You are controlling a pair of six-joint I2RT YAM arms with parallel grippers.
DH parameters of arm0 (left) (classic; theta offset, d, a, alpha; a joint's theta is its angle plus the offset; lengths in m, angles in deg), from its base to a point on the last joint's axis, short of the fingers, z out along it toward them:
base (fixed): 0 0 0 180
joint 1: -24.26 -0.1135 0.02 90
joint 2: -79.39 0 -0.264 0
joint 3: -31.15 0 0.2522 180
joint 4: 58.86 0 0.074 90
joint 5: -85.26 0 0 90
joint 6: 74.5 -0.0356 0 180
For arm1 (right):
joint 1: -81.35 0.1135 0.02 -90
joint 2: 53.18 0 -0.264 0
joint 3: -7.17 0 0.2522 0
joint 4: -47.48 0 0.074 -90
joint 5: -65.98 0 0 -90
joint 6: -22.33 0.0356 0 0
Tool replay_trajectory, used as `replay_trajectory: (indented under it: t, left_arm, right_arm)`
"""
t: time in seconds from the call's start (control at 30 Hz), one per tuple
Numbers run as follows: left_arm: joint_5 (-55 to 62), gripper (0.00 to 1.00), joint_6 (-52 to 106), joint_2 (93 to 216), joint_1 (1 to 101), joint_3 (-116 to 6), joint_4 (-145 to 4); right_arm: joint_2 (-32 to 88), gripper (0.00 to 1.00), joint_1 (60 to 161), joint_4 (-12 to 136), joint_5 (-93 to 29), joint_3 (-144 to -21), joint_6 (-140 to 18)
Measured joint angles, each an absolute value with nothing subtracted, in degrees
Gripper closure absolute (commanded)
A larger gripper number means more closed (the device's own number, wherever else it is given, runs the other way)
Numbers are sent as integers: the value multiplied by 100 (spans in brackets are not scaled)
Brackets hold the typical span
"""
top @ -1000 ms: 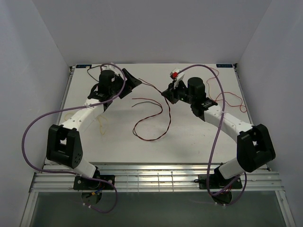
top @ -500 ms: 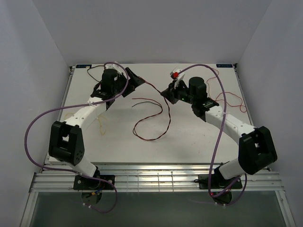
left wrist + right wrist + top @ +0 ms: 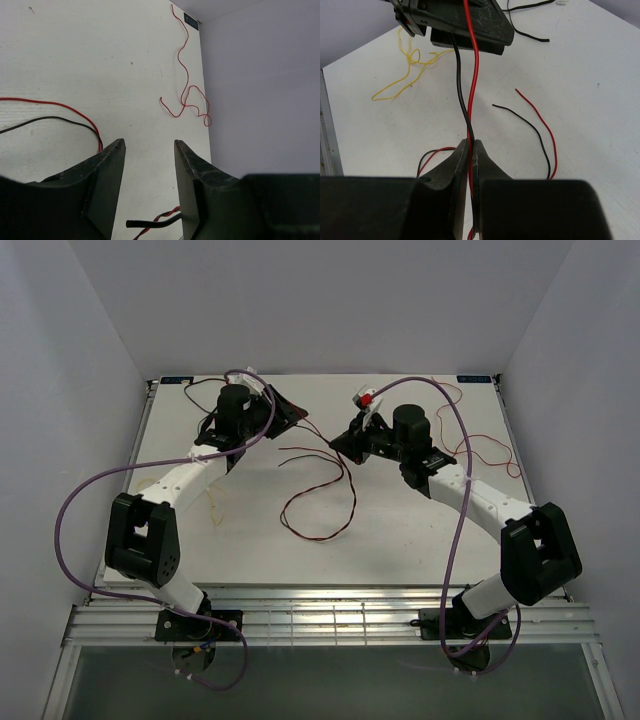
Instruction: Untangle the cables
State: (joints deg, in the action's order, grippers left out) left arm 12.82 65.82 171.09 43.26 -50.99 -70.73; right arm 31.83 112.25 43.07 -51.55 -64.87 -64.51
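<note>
Pinches red-black cables (image 3: 469,120) in closed right tool (image 3: 471,144); holds left tool (image 3: 149,145) agape. Notes yellow (image 3: 411,56) and far red (image 3: 184,102) lying separate; judges pair not yet parted.

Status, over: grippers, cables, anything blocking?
Right gripper shut on thin red and black cable pair. Left gripper open, pair stretched up to it. No obstruction seen.

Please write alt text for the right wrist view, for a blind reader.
The right gripper is shut on a thin red wire and a thin black wire, which both run up to the left gripper. A thin yellow wire lies on the white table.
</note>
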Motion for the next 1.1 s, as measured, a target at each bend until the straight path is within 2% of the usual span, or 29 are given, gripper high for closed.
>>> replay_trajectory:
  t: [0.03,0.1,0.13,0.17,0.2,0.33,0.43,0.47,0.53,0.57,0.63,0.67,0.77,0.97,1.1]
  left_arm:
    - [1319,60,6589,17111,4326,-5099,-7057]
    - [1391,77,6593,17111,4342,-5099,-7022]
    - [1415,92,6589,17111,4342,-5099,-6985]
    - [1433,98,6613,17111,4342,-5097,-6950]
    - [1453,100,6591,17111,4342,-5095,-6911]
    - [1485,100,6576,17096,4366,-5053,-6815]
    - [1483,100,6554,17050,4379,-4990,-6784]
    - [1481,100,6547,17028,4387,-4963,-6791]
    - [1483,100,6514,16989,4403,-4937,-6795]
    - [1483,100,6493,16967,4418,-4926,-6795]
    - [1483,100,6445,16919,4449,-4904,-6806]
    - [1485,100,6423,16892,4464,-4896,-6817]
    - [1527,100,6346,16838,4490,-4876,-6832]
    - [1691,100,6128,16763,4534,-4867,-6922]
    - [1748,100,5983,16683,4595,-4863,-6965]
  right_arm:
    - [3183,92,11225,4285,-5160,-6487,-6407]
    - [3192,92,11225,4268,-5158,-6487,-6348]
    - [3201,92,11227,4268,-5151,-6487,-6313]
    - [3223,92,11231,4263,-5138,-6487,-6278]
    - [3231,92,11233,4259,-5129,-6487,-6256]
    - [3376,92,11288,4241,-5050,-6489,-6202]
    - [3537,86,11364,4220,-5105,-6489,-6180]
    - [3579,76,11382,4220,-5138,-6489,-6164]
    - [3623,69,11413,4213,-5221,-6489,-6143]
    - [3623,58,11417,4211,-5273,-6489,-6151]
    - [3623,49,11424,4202,-5394,-6507,-6206]
    - [3623,41,11430,4226,-5450,-6524,-6243]
    - [3631,30,11439,4480,-5641,-6694,-6438]
    - [3649,27,11439,4803,-5780,-7040,-6781]
    - [3686,29,11439,5041,-5708,-7278,-6958]
